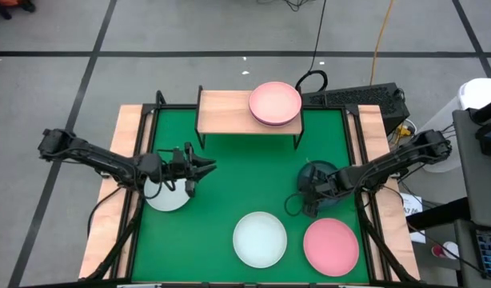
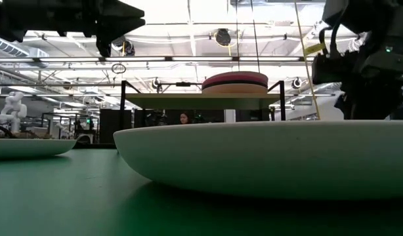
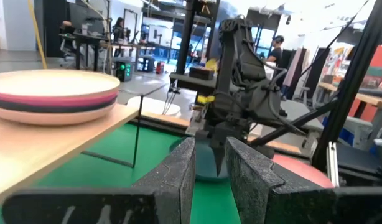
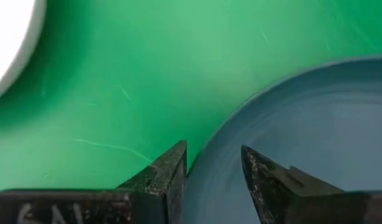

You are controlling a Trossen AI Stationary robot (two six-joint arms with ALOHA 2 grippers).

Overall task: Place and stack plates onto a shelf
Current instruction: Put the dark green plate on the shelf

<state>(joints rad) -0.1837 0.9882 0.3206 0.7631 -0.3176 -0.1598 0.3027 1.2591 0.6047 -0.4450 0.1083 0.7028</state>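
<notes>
Straddling the rim of the dark teal plate (image 4: 315, 130) with its jaws a little apart, the right gripper (image 4: 214, 165) is down low on the right side of the green table (image 1: 229, 172).

One finger sits over the plate, the other over the green, so nothing's pinched. The left gripper (image 1: 204, 166) hangs up in the air on the left, just past a pale plate (image 1: 167, 196), jaws slightly spread and empty. The shelf (image 1: 225, 110) sits at the far edge with a stack of plates (image 1: 275, 103) on its right end, pink on top and a magenta layer showing from the side. Near the front edge there's a mint-white plate (image 1: 260, 239) and a pink plate (image 1: 331, 246) side by side, not touching.
</notes>
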